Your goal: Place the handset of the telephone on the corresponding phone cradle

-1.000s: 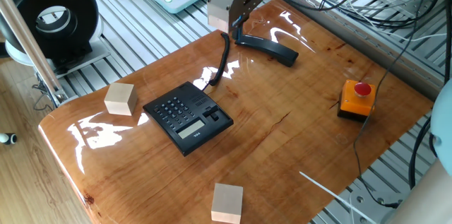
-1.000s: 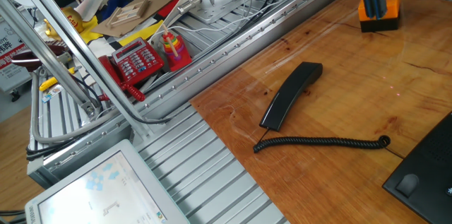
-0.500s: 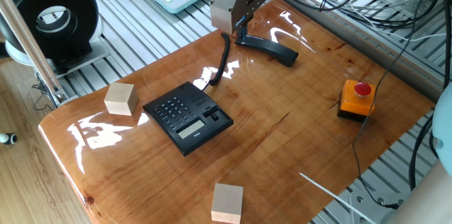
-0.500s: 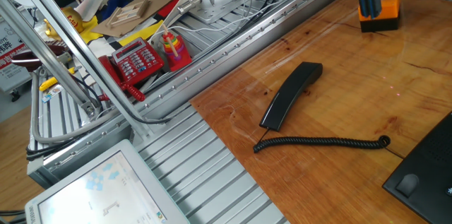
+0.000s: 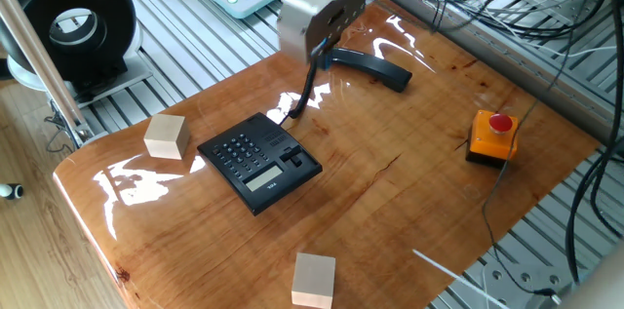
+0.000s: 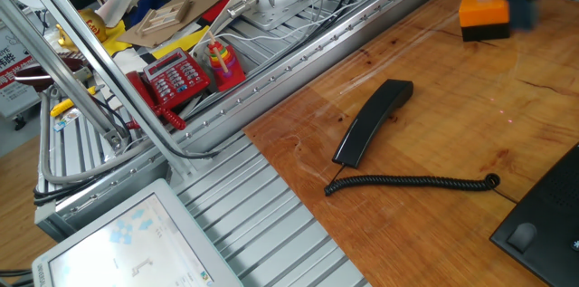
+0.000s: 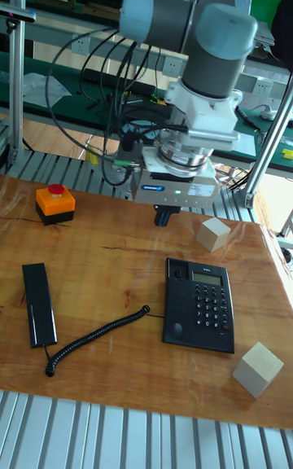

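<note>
The black handset (image 5: 375,67) lies flat on the wooden table, off the phone, and shows again in the other fixed view (image 6: 373,121) and the tall view (image 7: 39,304). Its coiled cord (image 7: 98,335) runs to the black phone base (image 5: 258,161), whose cradle strip (image 7: 175,302) holds nothing. My gripper (image 7: 163,218) hangs above the table between the handset and the base. It is motion-blurred in both fixed views (image 5: 314,44), nearly closed, with nothing between its fingers.
An orange box with a red button (image 5: 490,136) stands at the table's far side. One wooden block (image 5: 166,136) sits beside the phone and another (image 5: 314,280) near the front edge. Metal rails and cables surround the table.
The gripper has moved only slightly sideways above the table. Handset, cord and base have not moved.
</note>
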You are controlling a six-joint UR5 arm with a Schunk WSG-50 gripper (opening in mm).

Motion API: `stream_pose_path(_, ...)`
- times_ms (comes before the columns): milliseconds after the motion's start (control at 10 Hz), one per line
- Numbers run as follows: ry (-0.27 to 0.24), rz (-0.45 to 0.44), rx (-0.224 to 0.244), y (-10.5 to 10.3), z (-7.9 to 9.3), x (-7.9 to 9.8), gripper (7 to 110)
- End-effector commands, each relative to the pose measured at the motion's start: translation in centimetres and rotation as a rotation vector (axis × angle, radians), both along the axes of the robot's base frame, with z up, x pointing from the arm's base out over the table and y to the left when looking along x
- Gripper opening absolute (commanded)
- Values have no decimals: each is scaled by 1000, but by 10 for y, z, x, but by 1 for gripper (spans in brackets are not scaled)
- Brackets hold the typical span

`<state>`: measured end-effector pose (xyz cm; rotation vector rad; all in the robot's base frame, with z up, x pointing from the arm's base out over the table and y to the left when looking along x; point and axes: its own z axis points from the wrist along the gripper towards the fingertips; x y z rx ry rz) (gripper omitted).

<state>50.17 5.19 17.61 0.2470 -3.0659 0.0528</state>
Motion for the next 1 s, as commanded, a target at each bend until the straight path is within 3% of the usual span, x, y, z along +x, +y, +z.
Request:
stream_pose_path(0,-16,-54,-15,33,-15,-24,7)
stream_pose_path(200,6,-50,-10,25,-7,-22,7)
stream_pose_path(400,-1,-40,75,16,9,4,7)
stream_pose_path(700,-15,-62,80,-15,25,23,7)
stream_pose_path(900,-10,-57,25,-46,29,26,7)
